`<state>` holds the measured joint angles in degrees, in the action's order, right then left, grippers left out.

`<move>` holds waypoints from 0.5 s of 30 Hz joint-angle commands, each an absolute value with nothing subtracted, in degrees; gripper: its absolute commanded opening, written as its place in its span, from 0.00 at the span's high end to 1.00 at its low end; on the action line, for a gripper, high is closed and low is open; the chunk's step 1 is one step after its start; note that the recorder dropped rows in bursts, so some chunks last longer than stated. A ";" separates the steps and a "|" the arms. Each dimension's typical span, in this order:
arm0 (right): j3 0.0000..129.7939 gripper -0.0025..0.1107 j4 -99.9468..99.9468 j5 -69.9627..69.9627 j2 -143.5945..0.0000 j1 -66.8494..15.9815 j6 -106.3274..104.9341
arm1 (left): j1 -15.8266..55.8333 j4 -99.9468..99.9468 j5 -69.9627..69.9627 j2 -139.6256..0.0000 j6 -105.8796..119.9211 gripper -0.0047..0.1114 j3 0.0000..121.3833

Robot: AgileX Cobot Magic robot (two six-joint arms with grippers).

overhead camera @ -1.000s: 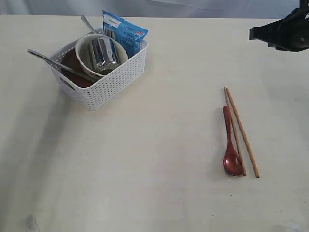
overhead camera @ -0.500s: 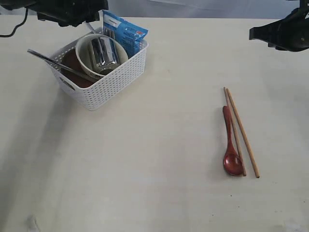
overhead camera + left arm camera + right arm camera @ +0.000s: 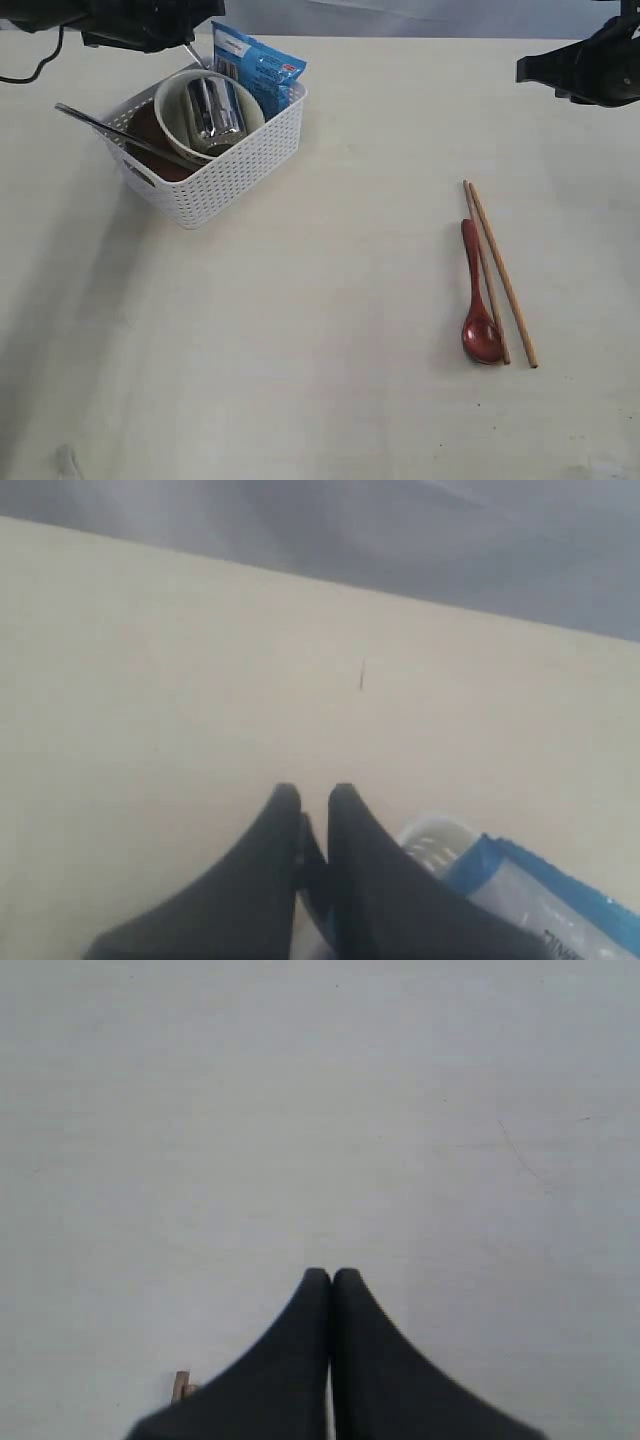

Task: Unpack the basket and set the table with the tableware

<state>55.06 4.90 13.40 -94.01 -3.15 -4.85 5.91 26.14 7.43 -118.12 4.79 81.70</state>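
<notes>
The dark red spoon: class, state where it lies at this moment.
In the exterior view the spoon lies on the right side of the table, directly alongside the chopsticks, far from the basket at the upper left.

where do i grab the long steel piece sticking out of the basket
Its bare handle end, which juts free past the basket rim. Probably come from above, closing across the thin shaft; the other end lies beside the bowl.
</notes>
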 commanded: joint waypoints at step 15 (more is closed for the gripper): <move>55.22 0.98 4.72 12.48 -93.98 -3.05 -5.37 | 5.85 24.89 5.10 -111.63 5.78 0.96 81.68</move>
